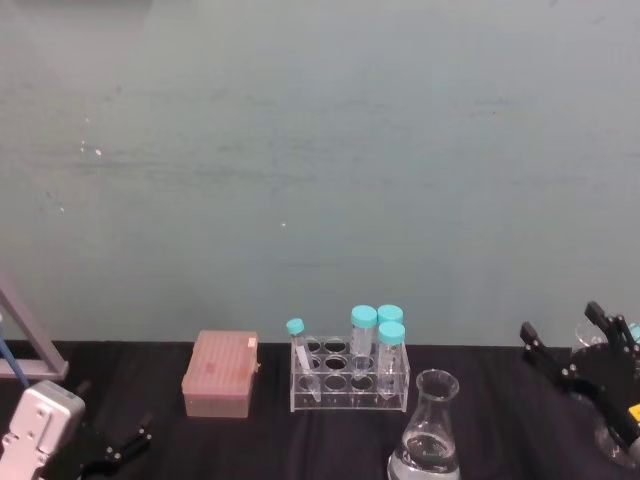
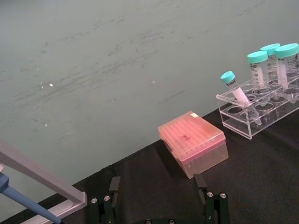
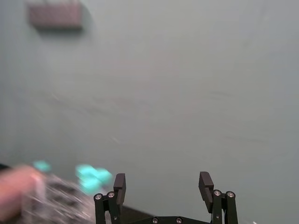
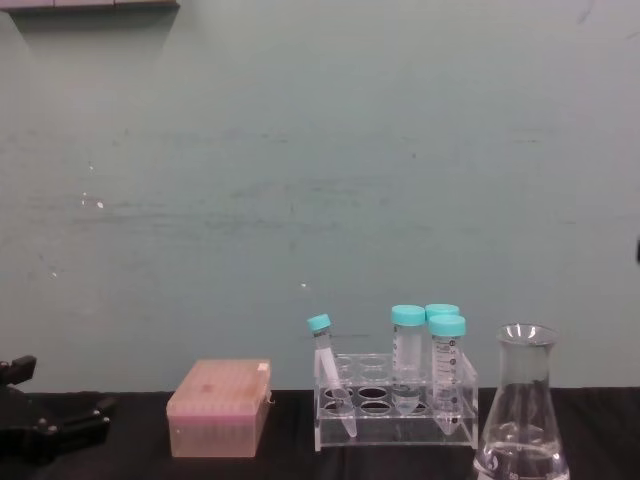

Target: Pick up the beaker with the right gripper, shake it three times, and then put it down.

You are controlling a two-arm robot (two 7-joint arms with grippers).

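Observation:
The beaker (image 1: 428,432) is a clear conical flask with a little liquid in it. It stands upright on the black table, in front of and to the right of the tube rack, and the chest view shows the beaker (image 4: 522,412) at the lower right. My right gripper (image 1: 566,332) hovers to the right of the beaker, well apart from it. Its fingers are open and hold nothing. In the right wrist view the right gripper (image 3: 162,184) faces the wall with its jaws spread. My left gripper (image 1: 112,432) rests open at the table's left.
A clear rack (image 1: 350,378) of teal-capped tubes stands behind the beaker, one tube leaning. Left of the rack lies a pink tip box (image 1: 220,374). A grey stand (image 1: 30,345) is at the far left. More glassware (image 1: 598,338) sits behind the right gripper. The green wall is close behind.

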